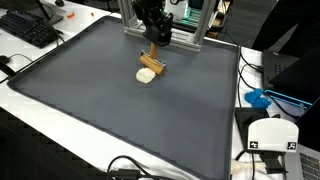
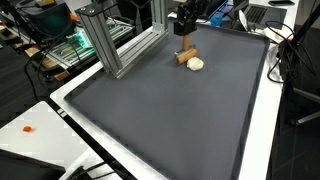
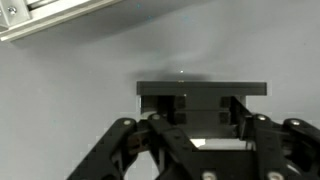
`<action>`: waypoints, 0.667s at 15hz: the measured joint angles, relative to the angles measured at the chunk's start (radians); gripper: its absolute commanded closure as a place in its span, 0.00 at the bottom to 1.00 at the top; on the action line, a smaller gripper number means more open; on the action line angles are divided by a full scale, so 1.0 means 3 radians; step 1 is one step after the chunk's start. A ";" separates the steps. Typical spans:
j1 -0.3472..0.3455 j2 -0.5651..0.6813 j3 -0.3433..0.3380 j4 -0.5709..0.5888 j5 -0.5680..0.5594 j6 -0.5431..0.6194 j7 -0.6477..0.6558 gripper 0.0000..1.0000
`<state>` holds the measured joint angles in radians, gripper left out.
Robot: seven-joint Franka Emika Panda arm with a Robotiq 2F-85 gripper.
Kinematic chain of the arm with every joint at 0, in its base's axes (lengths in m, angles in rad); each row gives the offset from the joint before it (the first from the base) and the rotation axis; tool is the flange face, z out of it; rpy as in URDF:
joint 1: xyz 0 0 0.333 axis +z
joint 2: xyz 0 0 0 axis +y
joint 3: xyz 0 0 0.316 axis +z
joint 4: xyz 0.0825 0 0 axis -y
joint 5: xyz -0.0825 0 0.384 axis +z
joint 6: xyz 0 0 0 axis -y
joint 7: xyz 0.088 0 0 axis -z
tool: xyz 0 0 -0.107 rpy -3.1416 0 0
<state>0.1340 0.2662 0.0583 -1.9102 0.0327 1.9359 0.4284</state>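
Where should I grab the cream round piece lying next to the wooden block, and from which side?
Probably from straight above, pinching across the rim of the cream round piece: it lies flat and low on the mat. Stay clear of the wooden block, which sits close beside it.

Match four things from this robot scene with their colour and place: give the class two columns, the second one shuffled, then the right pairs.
Things:
1. mat
2. wooden block
3. round piece
4. keyboard

Descriptions:
A. cream, right beside the block
B. black, off the mat
C. dark grey, lying flat
D. brown, just below the gripper

Pairs: 1-C, 2-D, 3-A, 4-B
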 measured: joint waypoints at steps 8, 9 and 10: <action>-0.0002 0.0014 -0.0010 0.0059 0.0000 0.0211 0.0000 0.65; -0.0003 0.0023 -0.0016 0.0068 0.0000 0.0218 0.0000 0.65; -0.0003 0.0035 -0.0023 0.0078 0.0000 0.0230 0.0001 0.65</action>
<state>0.1329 0.2768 0.0514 -1.8869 0.0327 2.0048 0.4287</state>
